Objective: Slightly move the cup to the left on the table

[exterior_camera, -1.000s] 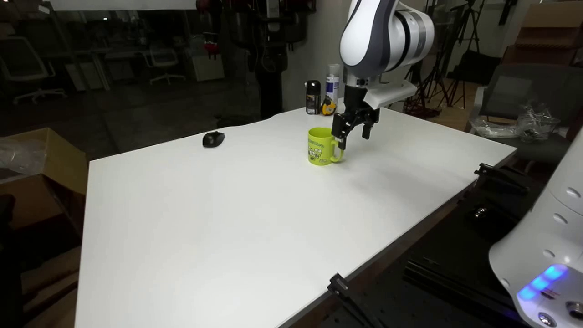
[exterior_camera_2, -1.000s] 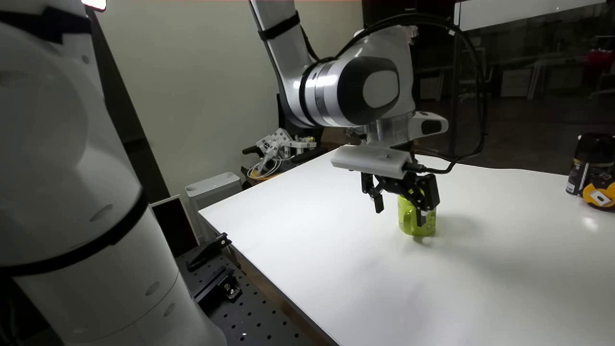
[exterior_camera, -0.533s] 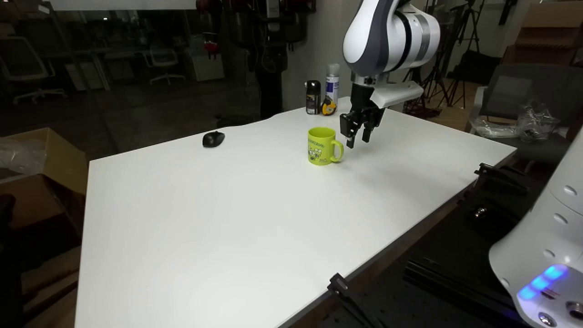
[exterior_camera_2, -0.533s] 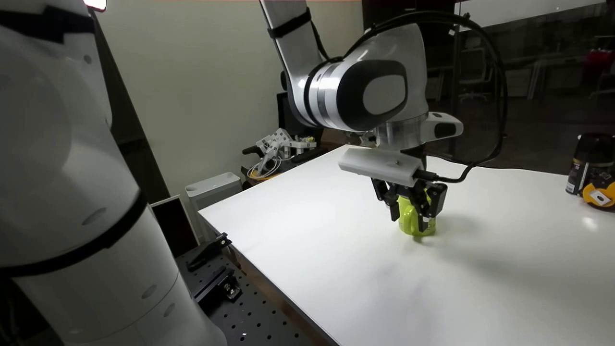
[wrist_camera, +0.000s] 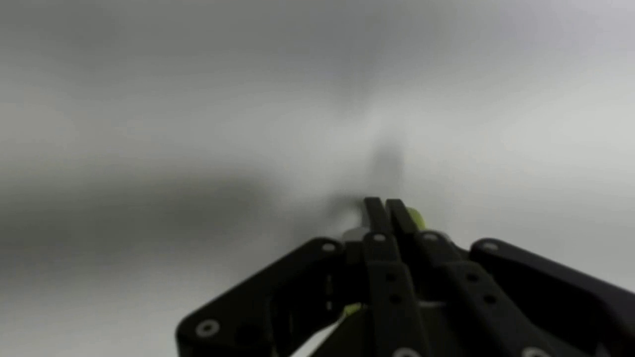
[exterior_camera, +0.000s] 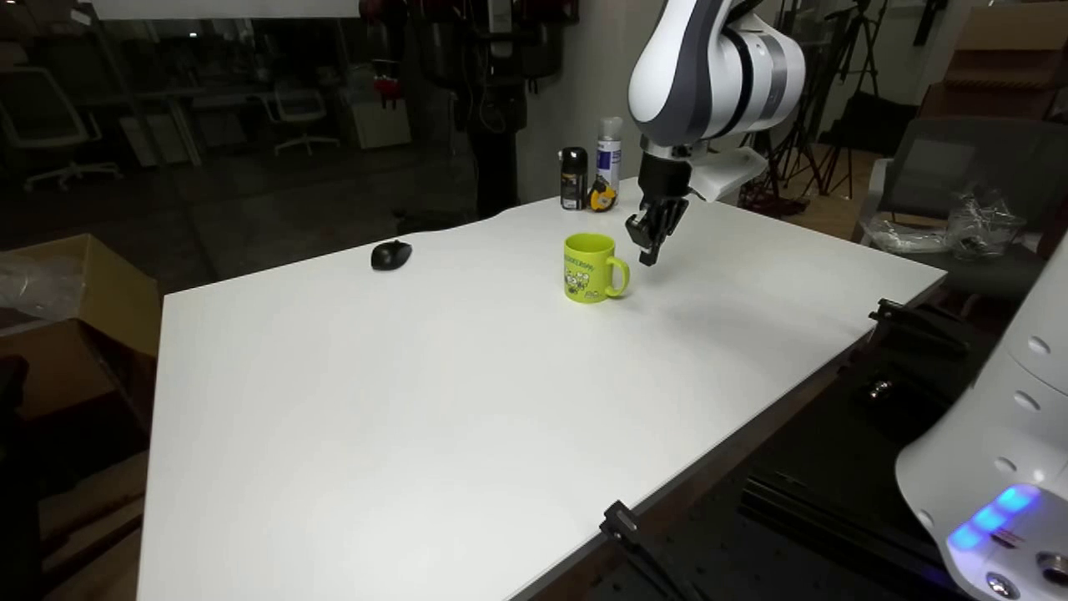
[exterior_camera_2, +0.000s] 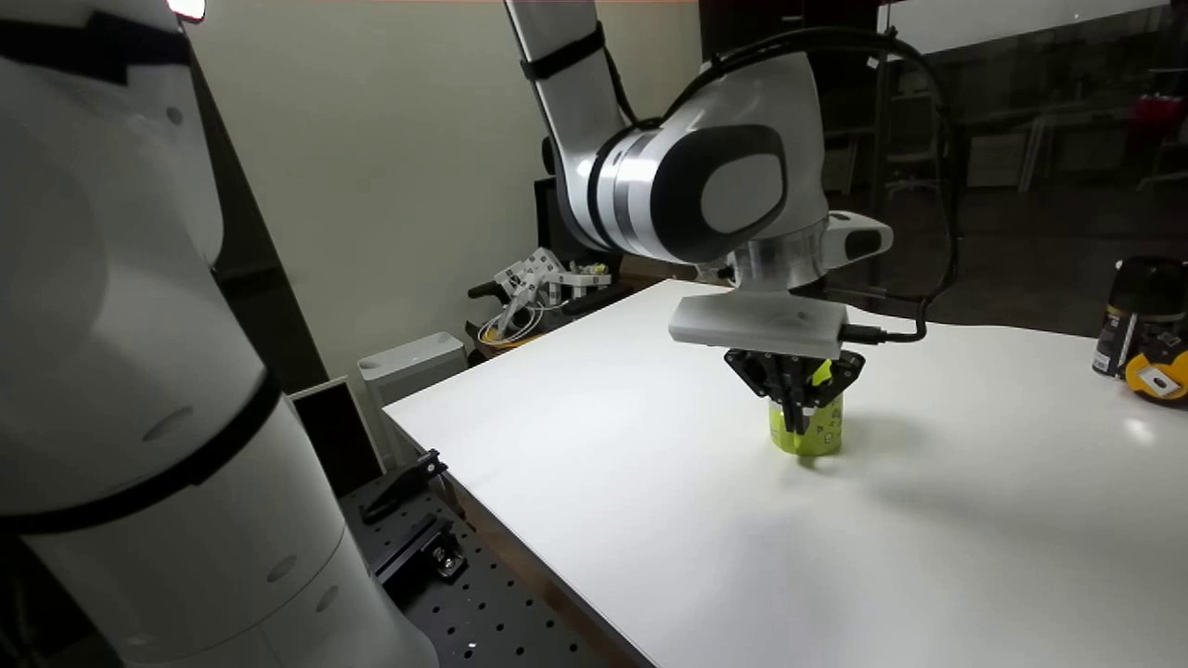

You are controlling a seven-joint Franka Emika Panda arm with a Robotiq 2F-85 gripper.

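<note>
Nearest in an exterior view is the robot's white base (exterior_camera: 1018, 455), with a strip of blue lights (exterior_camera: 993, 519) and a small label too tiny to read. Black clamps (exterior_camera: 622, 522) sit along the edge of the tabletop (exterior_camera: 375, 417), which is plain white with a soft shine and a dark rim.

Well in from that edge stands the yellow-green mug (exterior_camera: 586, 271), upright, its handle turned toward the claw (exterior_camera: 647, 259). Dark lettering runs above a cartoon print on its side, too small to read for sure. The claw is narrow, its two fingers (wrist_camera: 375, 213) together, and it hangs above the tabletop just beside the handle, a slight gap between them. The wrist view is blurred, but a bit of yellow-green shows right by the fingertips.

Farther back lies a black computer mouse (exterior_camera: 390, 255). At the far end stand a black can (exterior_camera: 573, 179) and a white can (exterior_camera: 609, 157) with a blue label, a yellow and black tape measure (exterior_camera: 602, 196) in front of the white one; the print on both is too small to read.

Past the tabletop are a grey chair (exterior_camera: 959, 167) bearing clear plastic bags (exterior_camera: 976, 229), tripods, and a dim office with more chairs and desks.
</note>
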